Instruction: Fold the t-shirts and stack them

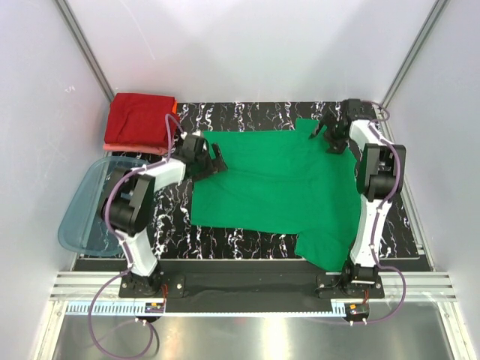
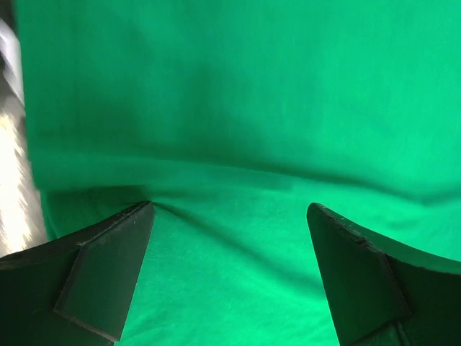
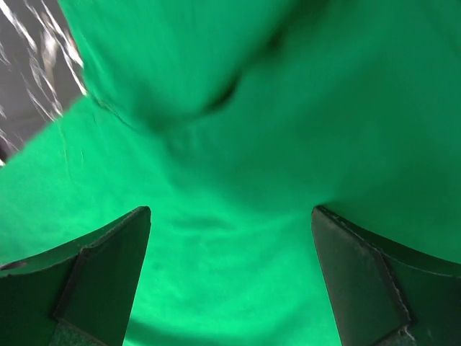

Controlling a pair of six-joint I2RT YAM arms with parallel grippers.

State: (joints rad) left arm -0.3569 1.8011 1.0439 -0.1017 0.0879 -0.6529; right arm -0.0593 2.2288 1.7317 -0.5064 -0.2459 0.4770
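Left end effector point(image 1: 219, 160) stood spread wide at the left edge of the green t-shirt point(image 1: 274, 187), flat mid-frame; right end effector point(image 1: 324, 138) spread wide at its upper-right corner; folded dark red shirts point(image 1: 139, 120) sat upper left.

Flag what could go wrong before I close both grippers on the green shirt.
The left gripper and right gripper sit open over flat cloth; closing may pinch only the top layer. The near sleeve of the green t-shirt lies by the right arm's base and could snag.
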